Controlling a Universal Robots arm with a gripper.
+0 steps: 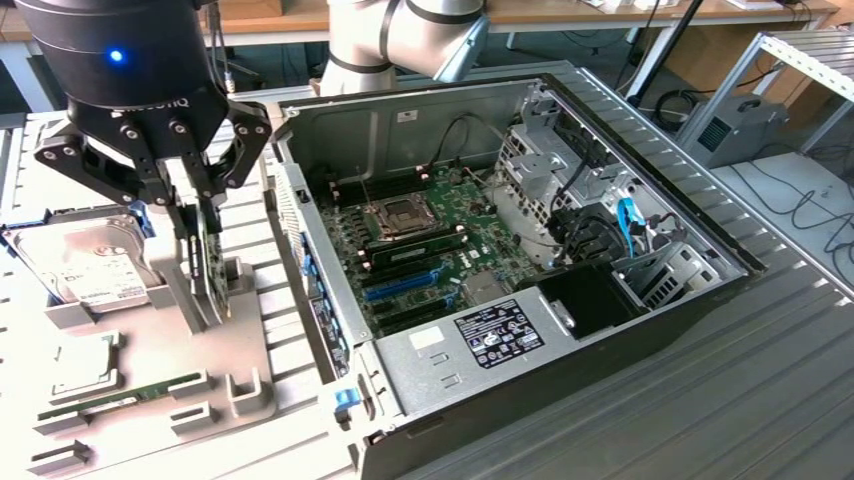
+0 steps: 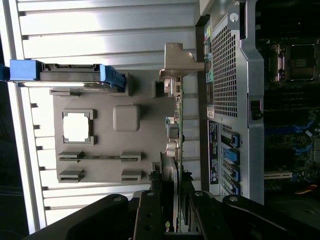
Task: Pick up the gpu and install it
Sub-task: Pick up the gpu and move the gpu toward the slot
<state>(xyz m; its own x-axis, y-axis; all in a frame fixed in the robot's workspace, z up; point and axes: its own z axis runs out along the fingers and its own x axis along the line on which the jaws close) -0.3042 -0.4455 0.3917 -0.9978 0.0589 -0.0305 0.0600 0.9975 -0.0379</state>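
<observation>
- Thin black gpu card [image 1: 206, 265], left of frame: stood edgewise in grey moulded stand [image 1: 247, 350], exposing both faces for gripping.
- Black robot gripper [image 1: 196, 213], upper left: we found it pinching that card.

Exterior high oblique, wrist close, shared holder [image 1: 227, 345]

Bright even light, glare on ribbed table [image 2: 100, 30], dim case interior [image 2: 292, 120]

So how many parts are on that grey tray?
4. Silver hard drive farthest back; square silver chip and slim green memory stick nearer the camera; thin black card upright, in the claw. None seems hidden.
</observation>
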